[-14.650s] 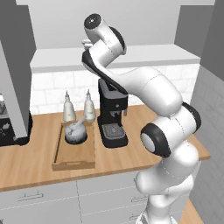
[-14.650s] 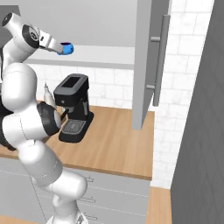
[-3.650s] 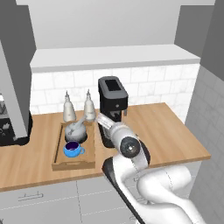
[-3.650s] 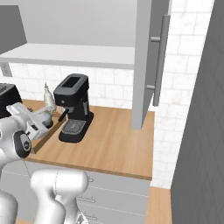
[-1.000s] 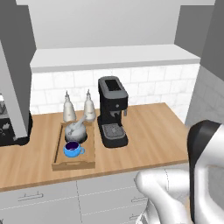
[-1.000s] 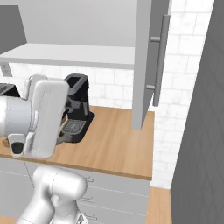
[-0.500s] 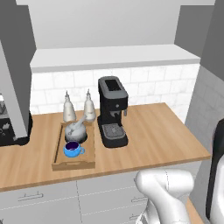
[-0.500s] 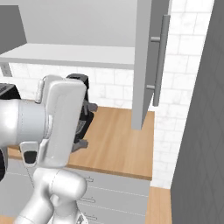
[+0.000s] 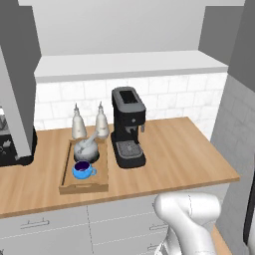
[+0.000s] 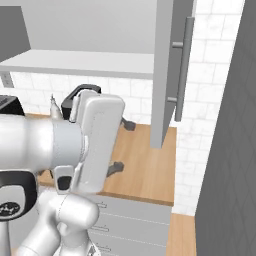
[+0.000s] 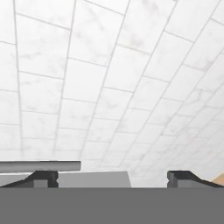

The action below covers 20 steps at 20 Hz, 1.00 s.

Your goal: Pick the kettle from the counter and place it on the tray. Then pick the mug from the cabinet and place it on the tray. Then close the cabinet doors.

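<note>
Tray [image 9: 67,172]: light wood, rectangular, low sides; laid on the counter [image 9: 189,159] at about 8 o'clock of the left base view's centre, long axis running away from the camera.

Kettle [image 9: 86,150]: squat, silvery-grey; seated upright in the far half of the tray, arched handle leaning toward 1 o'clock.

Mug [image 9: 81,171]: bright blue, dark inside; seated upright in the near half of the tray, just at 6 o'clock of the kettle, handle turned toward 3 o'clock.

Two slim pale bottles [image 9: 78,124]: stood side by side against the tiled wall, just beyond the tray's far end, at 12 o'clock of the kettle.

Coffee machine [image 9: 128,127]: black, upright; placed just beside the tray at its 3 o'clock side.

Cabinet door [image 10: 172,65]: flat grey panel with a long vertical silver bar handle; seen edge-on and standing open in the right base view, at 1 o'clock of centre, above the counter's far end.

Gripper [image 10: 121,146]: seen in the right base view at the end of the white hand, fingers [image 10: 116,168] held wide apart with nothing between them. In the hand view the two dark tips are seen far apart at the lower edge, white wall tiles [image 11: 113,87] ahead of them.
</note>
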Motion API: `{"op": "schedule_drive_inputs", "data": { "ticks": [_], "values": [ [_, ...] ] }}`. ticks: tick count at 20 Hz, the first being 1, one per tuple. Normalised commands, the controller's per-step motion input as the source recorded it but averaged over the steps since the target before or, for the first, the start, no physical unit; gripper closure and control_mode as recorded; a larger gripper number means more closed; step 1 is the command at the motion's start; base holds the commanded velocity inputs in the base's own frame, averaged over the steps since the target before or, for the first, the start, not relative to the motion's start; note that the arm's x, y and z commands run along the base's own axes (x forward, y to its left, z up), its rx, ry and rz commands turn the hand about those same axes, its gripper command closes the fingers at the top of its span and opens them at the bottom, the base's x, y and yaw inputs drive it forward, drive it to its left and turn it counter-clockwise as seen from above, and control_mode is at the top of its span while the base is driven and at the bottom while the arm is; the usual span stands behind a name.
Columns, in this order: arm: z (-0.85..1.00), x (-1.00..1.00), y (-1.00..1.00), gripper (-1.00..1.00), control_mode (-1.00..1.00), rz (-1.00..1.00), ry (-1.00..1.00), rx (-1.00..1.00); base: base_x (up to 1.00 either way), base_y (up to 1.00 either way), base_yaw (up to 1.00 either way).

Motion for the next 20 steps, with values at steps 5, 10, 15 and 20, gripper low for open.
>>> {"op": "schedule_drive_inputs", "data": {
  "ticks": [5,10,15,20],
  "values": [
    [0.00,0.39,-0.20,-1.00,-1.00,0.00,0.00,0.00,0.00,0.00,0.00],
    [-0.01,0.30,-0.27,-1.00,-1.00,0.02,0.00,0.00,0.00,0.00,0.00],
    [-0.01,0.23,-0.38,-1.00,-1.00,0.02,0.00,0.00,0.00,0.00,0.00],
    [-0.01,0.37,-0.26,-1.00,-1.00,0.03,0.00,0.03,0.00,0.00,0.00]
  ]
}}
